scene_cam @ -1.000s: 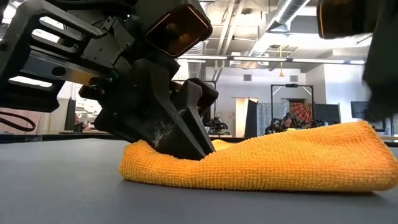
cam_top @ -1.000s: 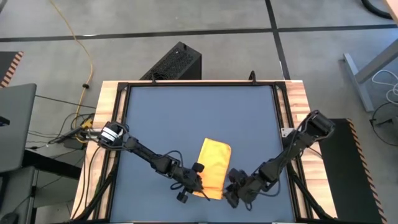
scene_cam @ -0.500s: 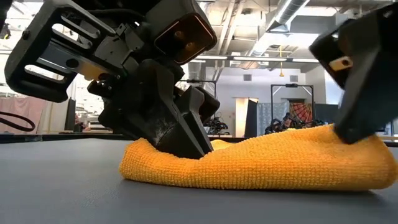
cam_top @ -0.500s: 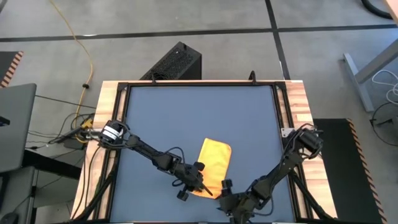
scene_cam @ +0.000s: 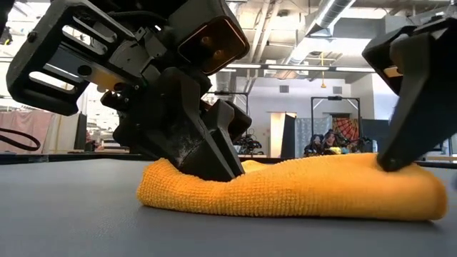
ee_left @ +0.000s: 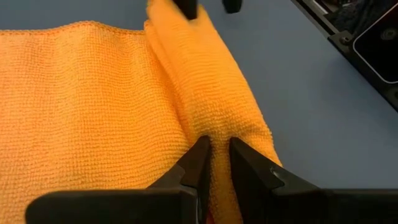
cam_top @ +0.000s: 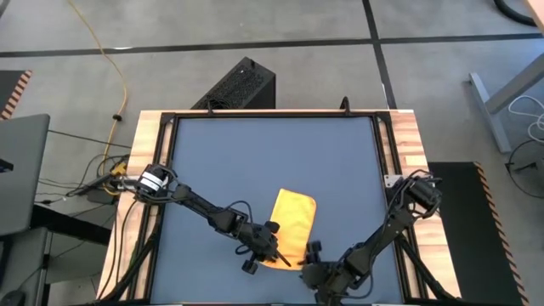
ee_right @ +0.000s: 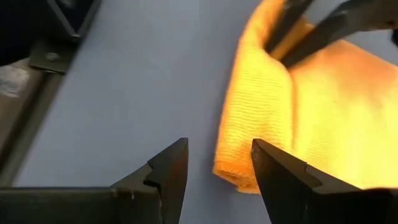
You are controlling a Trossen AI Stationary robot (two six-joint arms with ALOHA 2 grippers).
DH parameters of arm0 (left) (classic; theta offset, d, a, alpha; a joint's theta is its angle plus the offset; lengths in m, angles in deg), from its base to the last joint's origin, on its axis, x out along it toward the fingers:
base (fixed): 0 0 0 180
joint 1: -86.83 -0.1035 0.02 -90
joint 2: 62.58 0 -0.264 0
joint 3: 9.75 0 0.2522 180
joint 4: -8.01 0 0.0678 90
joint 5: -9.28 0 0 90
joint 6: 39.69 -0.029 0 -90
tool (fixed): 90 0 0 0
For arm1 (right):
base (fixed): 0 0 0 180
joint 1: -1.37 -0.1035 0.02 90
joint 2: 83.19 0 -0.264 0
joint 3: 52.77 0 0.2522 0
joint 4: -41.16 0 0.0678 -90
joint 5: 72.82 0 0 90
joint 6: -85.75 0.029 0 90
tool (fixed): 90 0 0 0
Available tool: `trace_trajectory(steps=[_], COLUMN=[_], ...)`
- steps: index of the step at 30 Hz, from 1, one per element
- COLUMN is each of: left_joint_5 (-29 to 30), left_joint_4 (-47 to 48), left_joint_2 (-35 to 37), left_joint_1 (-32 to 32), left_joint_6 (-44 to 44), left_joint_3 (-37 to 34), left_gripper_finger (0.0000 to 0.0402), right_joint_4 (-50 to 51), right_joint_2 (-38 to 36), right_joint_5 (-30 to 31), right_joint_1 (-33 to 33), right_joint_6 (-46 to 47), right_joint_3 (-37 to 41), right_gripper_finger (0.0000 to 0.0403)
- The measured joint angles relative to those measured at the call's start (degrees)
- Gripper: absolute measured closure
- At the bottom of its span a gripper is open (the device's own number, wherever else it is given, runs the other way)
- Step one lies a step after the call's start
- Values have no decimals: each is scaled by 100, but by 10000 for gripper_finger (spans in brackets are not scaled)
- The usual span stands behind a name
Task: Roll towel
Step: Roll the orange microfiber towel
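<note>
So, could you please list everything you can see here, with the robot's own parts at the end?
towel: one, bright yellow, on the near part of the table, its near edge folded over into a thick ridge.
table: one, dark blue top with a light wood border and black frame, in the middle of the overhead view.
black box: one, on the grey floor beyond the table's far edge.
yellow cable: one, trailing over the floor at far left.
left tool: one, dark, pinching the towel's folded ridge near its left end.
right tool: one, dark, open, at the ridge's right end, its fingers either side of the towel's corner.
</note>
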State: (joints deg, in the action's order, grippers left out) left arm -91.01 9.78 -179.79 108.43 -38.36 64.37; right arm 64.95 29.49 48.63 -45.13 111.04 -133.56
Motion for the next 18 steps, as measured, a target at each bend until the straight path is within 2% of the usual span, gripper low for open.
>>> trace_trajectory(steps=[4,11,14,18], left_joint_5=[-67,-149,-251,-447], left_joint_4=[0,7,9,48], left_joint_2=[0,0,0,56], left_joint_1=[-1,-31,-65,-116], left_joint_6=[-2,-15,2,26], left_joint_3=[0,-7,-4,-10], left_gripper_finger=[349,349,349,349], right_joint_4=[84,5,56,159], right_joint_2=[88,351,397,414], right_joint_5=[221,250,280,331], right_joint_1=[24,120,116,89], right_joint_6=[16,226,557,997], right_joint_3=[0,-18,-17,-20], right_gripper_finger=[201,211,238,305])
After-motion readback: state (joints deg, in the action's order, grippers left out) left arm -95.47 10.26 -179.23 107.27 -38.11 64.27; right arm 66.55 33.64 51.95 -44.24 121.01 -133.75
